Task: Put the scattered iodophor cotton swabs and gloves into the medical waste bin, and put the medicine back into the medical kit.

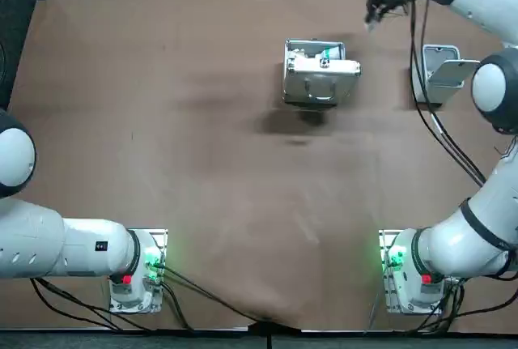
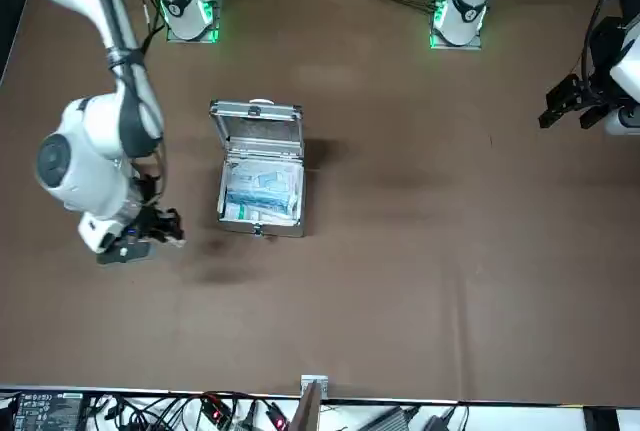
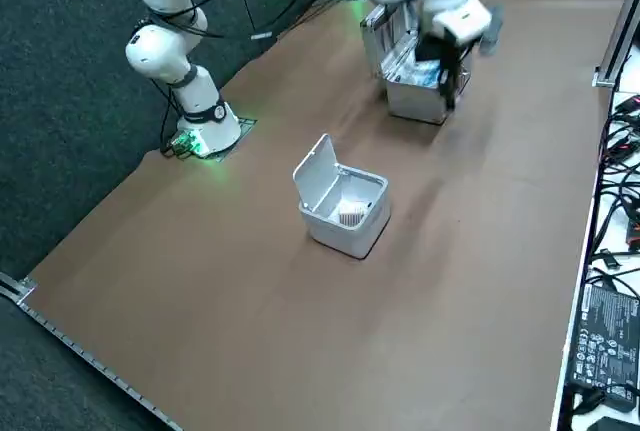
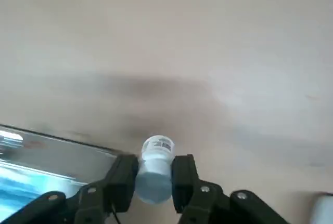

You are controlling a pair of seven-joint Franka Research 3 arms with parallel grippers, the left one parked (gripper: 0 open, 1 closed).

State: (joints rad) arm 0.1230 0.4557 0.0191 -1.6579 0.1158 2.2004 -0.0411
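Observation:
My right gripper is shut on a small white medicine bottle, held between both fingers above the brown table. In the top view the gripper hangs beyond and to the right of the open metal medical kit. The kit lies with its lid up and blue-white packets inside; the gripper is beside it in the front view. A white waste bin stands with its lid open and something pale inside. I see no loose swabs or gloves on the table.
The waste bin stands close to the right arm's forearm near the table's right edge. Cables run from the arm's base. A rail and electronics line the far edge.

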